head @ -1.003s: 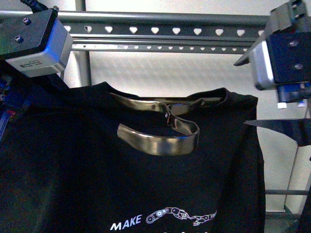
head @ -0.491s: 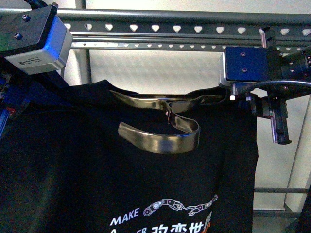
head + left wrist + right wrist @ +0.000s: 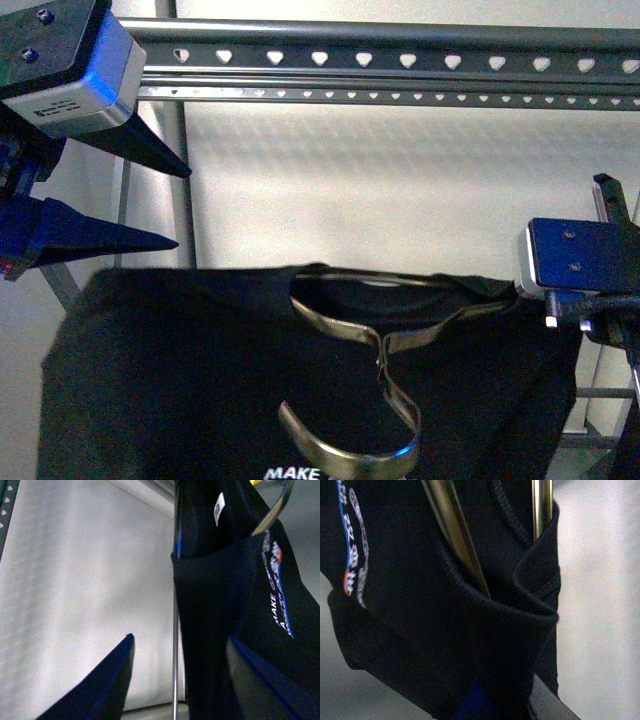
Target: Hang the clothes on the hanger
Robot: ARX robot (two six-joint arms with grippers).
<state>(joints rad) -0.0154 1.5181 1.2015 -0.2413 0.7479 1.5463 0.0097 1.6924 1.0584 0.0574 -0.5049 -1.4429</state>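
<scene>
While the black short-sleeved T-shirt with white MAKE lettering [image 3: 180, 380] hangs well below the heart-punched top rail of the grey metal clothes rack [image 3: 400, 45], my front camera shows the left gripper [image 3: 178, 205] spread wide above one shoulder, holding nothing. The right gripper [image 3: 545, 290] sits at the other shoulder. A brass-coloured metal coat hanger [image 3: 385, 345] runs through the collar, its hook drooping down the chest.

From the left wrist, the fingers [image 3: 100, 690] stand apart, with the shirt beyond them.

From the right wrist, bunched fabric fills the frame, so I judge that gripper clamped on it.

My worry is that one pinch bears the load, so the cloth may slip. The drooping hook would also miss the rail.
</scene>
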